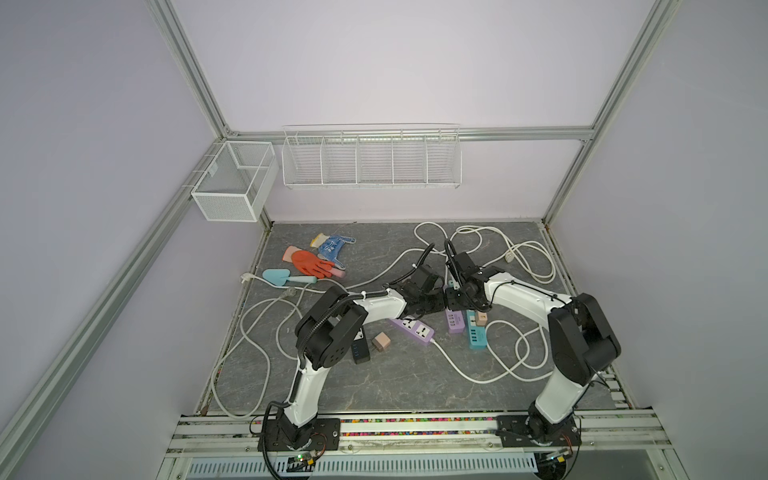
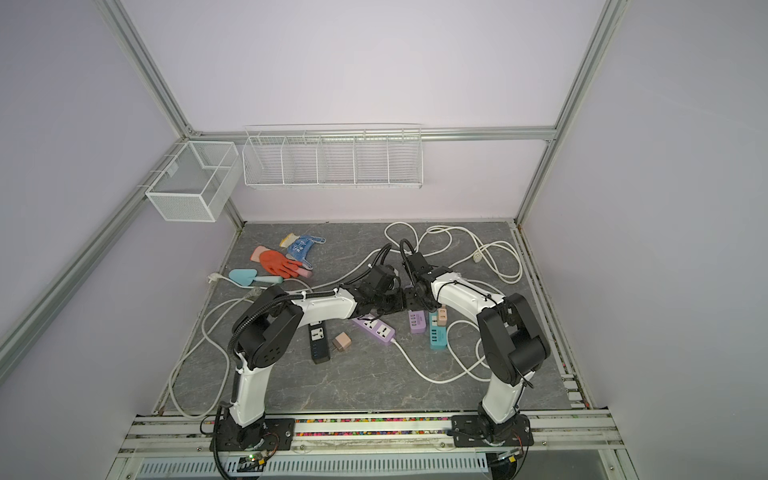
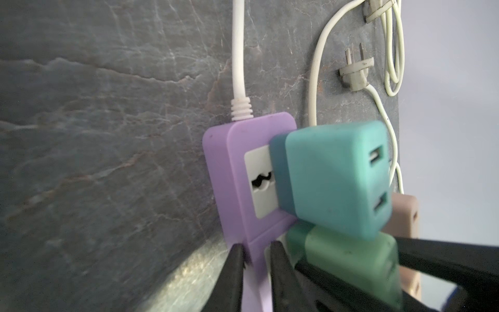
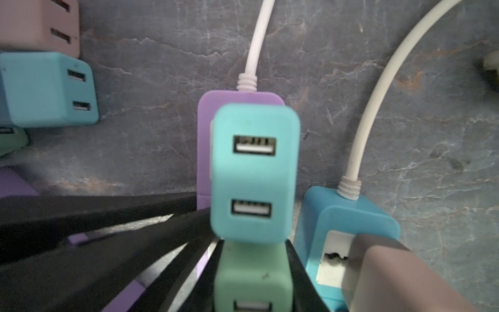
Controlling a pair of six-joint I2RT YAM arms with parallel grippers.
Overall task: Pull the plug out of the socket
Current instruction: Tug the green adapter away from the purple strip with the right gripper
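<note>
Mid-table, the left gripper [image 3: 256,250] is clamped on the purple strip [image 3: 235,167]; the right gripper [image 4: 253,247] is closed around the green plug [image 4: 251,278], a teal plug [image 4: 253,173] just beyond.

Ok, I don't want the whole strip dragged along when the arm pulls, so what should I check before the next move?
1. Grip on the plug: the right gripper is shut on the green plug. Ok.
2. Strip held: the left gripper is shut on the purple strip. Ok.
3. Depth of the green plug in its socket: prongs hidden. Cannot tell.
4. Gap to the teal plug in the neighbouring socket: very close, perhaps touching. Cannot tell.
5. The white cord leaves the strip's far end, away from both grippers. Ok.
</note>
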